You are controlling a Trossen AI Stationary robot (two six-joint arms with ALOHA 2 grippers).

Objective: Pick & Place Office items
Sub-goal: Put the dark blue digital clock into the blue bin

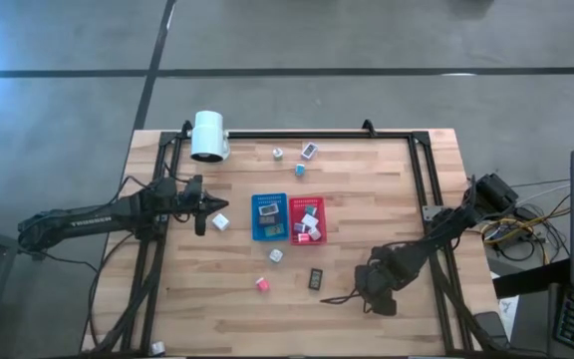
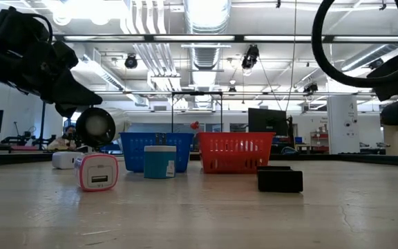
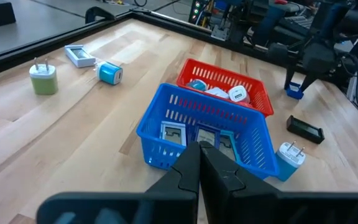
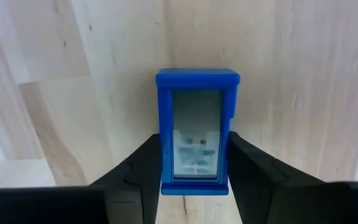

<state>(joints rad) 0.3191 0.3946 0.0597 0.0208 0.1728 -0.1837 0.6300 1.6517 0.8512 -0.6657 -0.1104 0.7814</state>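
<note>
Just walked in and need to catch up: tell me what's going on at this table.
The robot is sorting small office items into two baskets mid-table. The right gripper is down at the table's near right, its fingers on either side of a blue-framed flat item lying on the wood. The left gripper is shut and empty, hovering beside the blue tray, which already holds items, as does the red tray. Several items lie loose on the table.
</note>
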